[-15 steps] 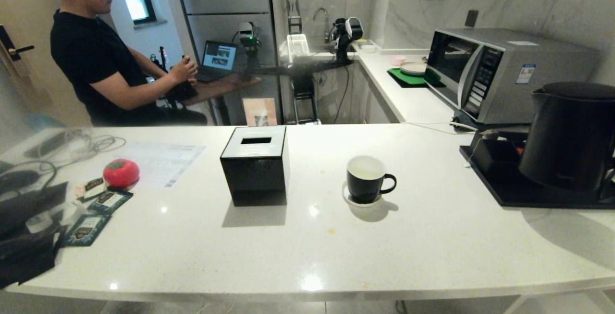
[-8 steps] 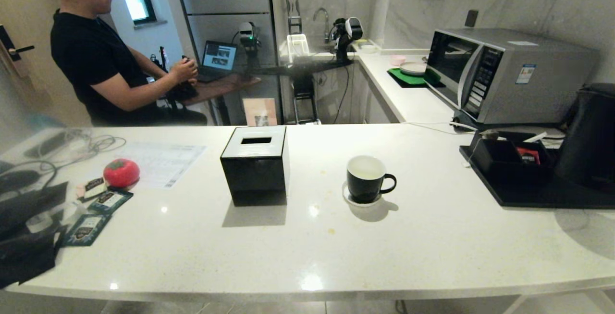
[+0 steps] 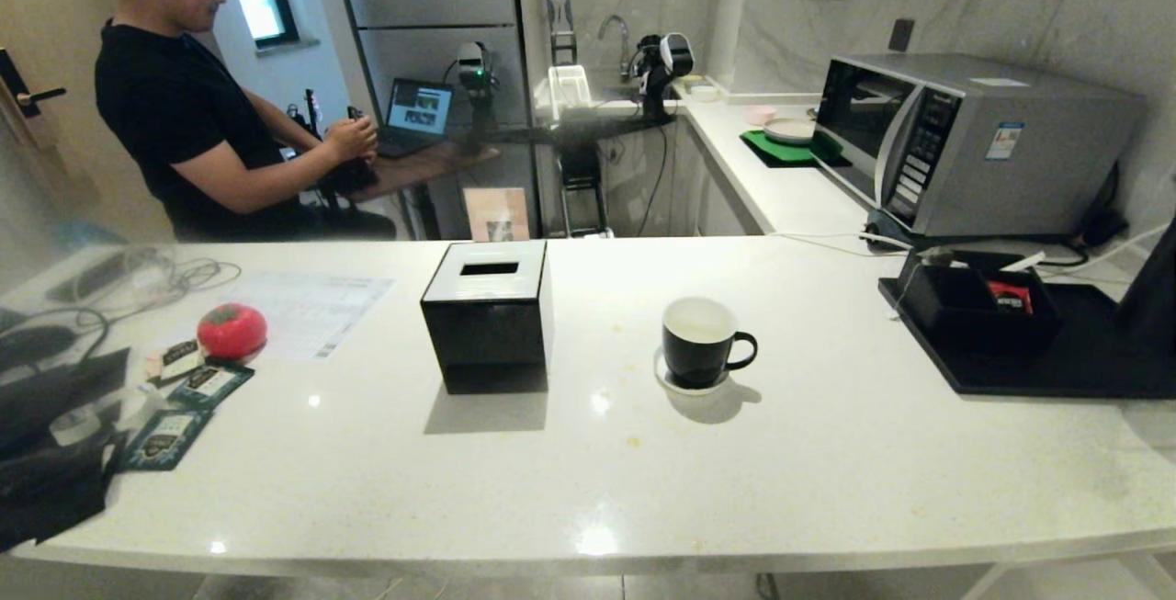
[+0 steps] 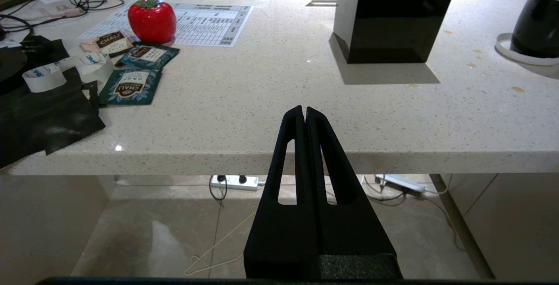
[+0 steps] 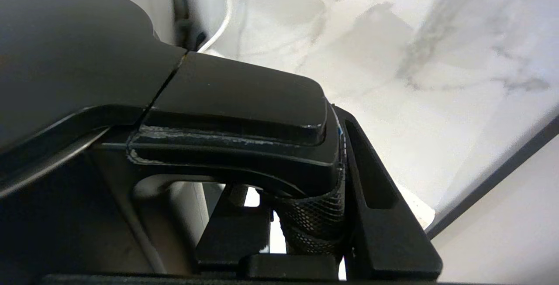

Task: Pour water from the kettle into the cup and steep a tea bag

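Matte black rounded kettle [image 5: 78, 58] is clamped at its handle by the right gripper [image 5: 305, 215], now almost beyond the head view's right edge, having left the black tray [image 3: 1038, 370]; left gripper [image 4: 304, 115] pressed together.

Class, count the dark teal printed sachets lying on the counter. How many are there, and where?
2, both at the counter's left end. One sachet lies just in front of the red tomato-shaped object; the other sachet lies nearer the counter's front edge. More may be hidden under the black bag.
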